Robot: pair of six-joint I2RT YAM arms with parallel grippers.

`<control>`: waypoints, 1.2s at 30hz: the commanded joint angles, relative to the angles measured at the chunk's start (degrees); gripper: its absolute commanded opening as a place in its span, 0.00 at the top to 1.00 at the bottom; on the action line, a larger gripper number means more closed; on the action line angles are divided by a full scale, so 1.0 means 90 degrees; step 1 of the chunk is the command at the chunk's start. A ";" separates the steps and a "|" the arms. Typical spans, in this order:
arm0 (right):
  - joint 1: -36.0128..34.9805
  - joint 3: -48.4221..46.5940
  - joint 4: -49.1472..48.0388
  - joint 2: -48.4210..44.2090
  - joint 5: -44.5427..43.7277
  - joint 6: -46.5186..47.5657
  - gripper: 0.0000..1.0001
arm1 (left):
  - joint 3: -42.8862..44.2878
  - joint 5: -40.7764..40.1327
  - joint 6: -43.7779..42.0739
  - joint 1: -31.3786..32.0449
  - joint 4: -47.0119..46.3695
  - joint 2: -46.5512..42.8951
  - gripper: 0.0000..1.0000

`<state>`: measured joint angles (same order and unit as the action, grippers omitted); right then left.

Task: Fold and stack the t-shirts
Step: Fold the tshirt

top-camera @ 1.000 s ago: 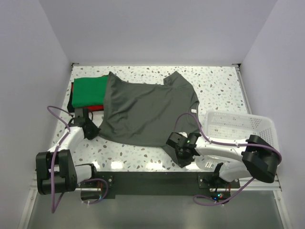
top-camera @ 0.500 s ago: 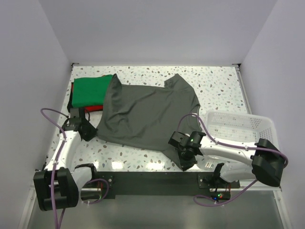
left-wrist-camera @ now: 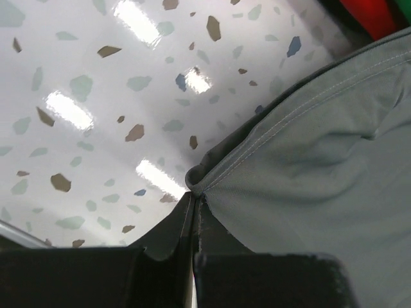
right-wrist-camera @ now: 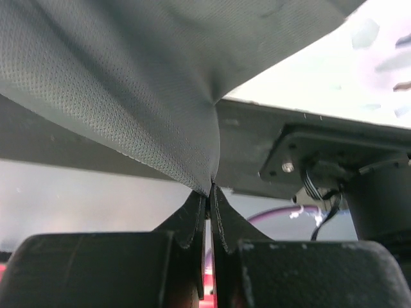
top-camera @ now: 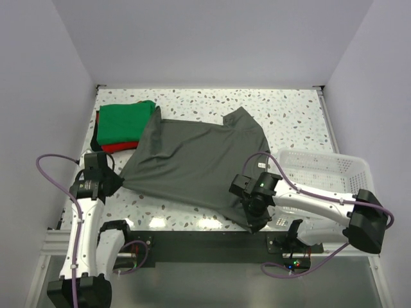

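Note:
The charcoal-grey t-shirt [top-camera: 192,160] lies spread across the middle of the speckled table, its near part lifted. My left gripper [top-camera: 117,181] is shut on its near-left hem corner [left-wrist-camera: 199,179]. My right gripper [top-camera: 252,219] is shut on its near-right corner [right-wrist-camera: 209,179], close to the table's front edge. The cloth [right-wrist-camera: 128,83] hangs stretched above the right fingers. The folded green t-shirt [top-camera: 122,120] lies on the folded red t-shirt [top-camera: 115,147] at the far left; a strip of red shows in the left wrist view [left-wrist-camera: 372,16].
A white plastic mesh basket [top-camera: 321,173] stands at the right, just behind my right arm. The black mounting rail [top-camera: 205,247] runs along the front edge. White walls close in the table on three sides.
Both grippers have drawn the grey shirt's near edge toward the front of the table and lifted it. The left arm has swung outward to the left. The shirt has slid off part of the green one.

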<state>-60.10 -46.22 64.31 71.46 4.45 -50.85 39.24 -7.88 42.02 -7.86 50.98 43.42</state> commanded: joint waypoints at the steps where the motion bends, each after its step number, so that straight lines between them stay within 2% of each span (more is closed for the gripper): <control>1: -0.0041 0.0017 0.0734 -0.0391 0.0364 0.0171 1.00 | 0.0161 -0.0267 0.0048 -0.0055 0.0760 -0.0312 1.00; 8: -0.0032 0.0086 0.1076 -0.0723 0.0785 0.0464 1.00 | 0.0229 -0.0091 -0.0030 -0.0045 0.1483 -0.0908 1.00; 12: -0.0032 -0.0049 0.1223 -0.0597 0.0688 0.0621 1.00 | 0.0201 0.0132 -0.0137 -0.0045 0.1426 -0.0733 1.00; 20: 0.0163 -0.0470 0.1282 -0.0099 0.0248 0.0933 1.00 | 0.0170 0.0621 -0.0460 -0.0045 0.0372 0.0223 1.00; 23: 0.0534 -0.0607 0.1155 0.0087 0.0199 0.1167 1.00 | 0.0297 0.0690 -0.0606 -0.0016 0.0069 0.0614 1.00; 26: 0.1264 -0.0899 0.1067 0.0292 0.0209 0.1576 1.00 | 0.0502 0.0709 -0.0743 0.0072 -0.0195 0.1034 1.00; 36: 0.2253 -0.2041 0.1116 0.1404 -0.0191 0.2319 1.00 | 0.1430 0.0320 -0.0821 0.0824 -0.0733 0.2586 1.00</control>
<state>-41.52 -61.10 73.54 82.32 5.02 -33.54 47.46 -2.61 36.14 -1.67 48.77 64.07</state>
